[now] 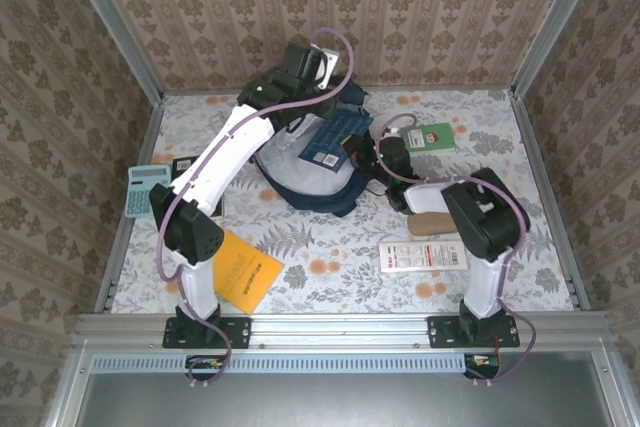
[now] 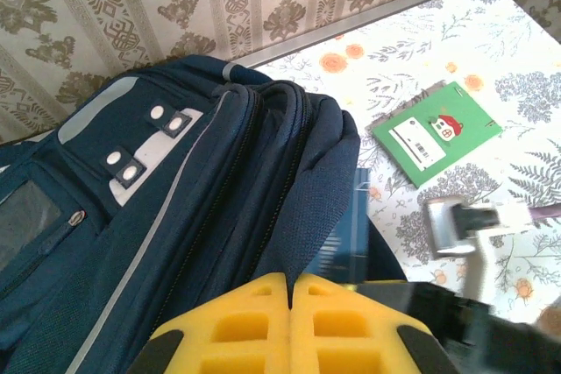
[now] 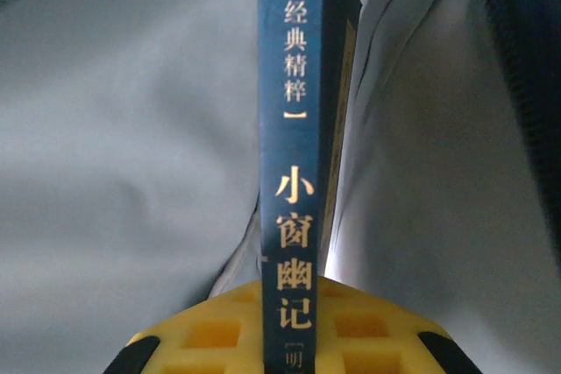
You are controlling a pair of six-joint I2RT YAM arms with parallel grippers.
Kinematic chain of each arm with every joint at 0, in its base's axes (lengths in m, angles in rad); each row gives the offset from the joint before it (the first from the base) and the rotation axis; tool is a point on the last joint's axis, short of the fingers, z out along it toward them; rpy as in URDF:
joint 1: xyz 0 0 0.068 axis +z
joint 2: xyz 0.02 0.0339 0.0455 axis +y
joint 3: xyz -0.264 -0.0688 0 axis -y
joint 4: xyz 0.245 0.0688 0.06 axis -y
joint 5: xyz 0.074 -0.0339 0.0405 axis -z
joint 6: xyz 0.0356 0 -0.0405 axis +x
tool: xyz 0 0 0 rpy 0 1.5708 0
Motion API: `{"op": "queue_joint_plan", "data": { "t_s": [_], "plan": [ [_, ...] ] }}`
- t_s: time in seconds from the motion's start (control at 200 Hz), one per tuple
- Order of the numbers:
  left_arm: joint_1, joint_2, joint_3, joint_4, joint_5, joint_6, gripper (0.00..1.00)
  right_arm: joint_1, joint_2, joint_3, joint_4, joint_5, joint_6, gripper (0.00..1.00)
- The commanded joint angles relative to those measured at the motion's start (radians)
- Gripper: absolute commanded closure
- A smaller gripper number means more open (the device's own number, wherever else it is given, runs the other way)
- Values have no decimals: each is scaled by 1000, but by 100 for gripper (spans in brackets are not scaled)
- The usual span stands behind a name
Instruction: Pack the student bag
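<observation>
Green notebook (image 1: pixel 432 137), light-blue calculator (image 1: pixel 147 189), orange booklet (image 1: pixel 245 270), white-red box (image 1: pixel 423 255), floral tabletop (image 1: pixel 520 177)

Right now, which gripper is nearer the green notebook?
Right. The right gripper, holding a blue book at the bag, is beside the notebook; the left gripper pinches the bag farther away.

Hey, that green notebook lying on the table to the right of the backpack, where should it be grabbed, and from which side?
Take the green notebook by the edge facing away from the student bag, coming down from above at a low slant. It lies flat and thin on the table, so probably only an edge offers purchase, and that side looks free of neighbours.
</observation>
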Motion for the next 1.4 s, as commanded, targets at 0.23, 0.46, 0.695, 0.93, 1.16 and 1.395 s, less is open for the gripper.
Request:
{"op": "queue_joint_plan", "data": {
  "t_s": [0.23,0.46,0.695,0.93,1.16,1.395],
  "plan": [
    [-48,31,93,9,23,-52,100,80,305,313,142,290,119,100],
    [-84,41,127,-18,28,-66,100,127,411,502,-58,444,110,98],
    [-90,13,62,8,33,-79,100,125,460,635,-219,398,57,46],
    [-50,-23,-21,45,44,-95,100,121,300,450,-217,338,-35,25],
    [-3,-29,-70,63,45,-111,100,118,98,249,-247,251,-88,19],
    [14,-47,-161,109,44,-128,100,128,-146,-14,-303,214,-157,19]
  ]
}}
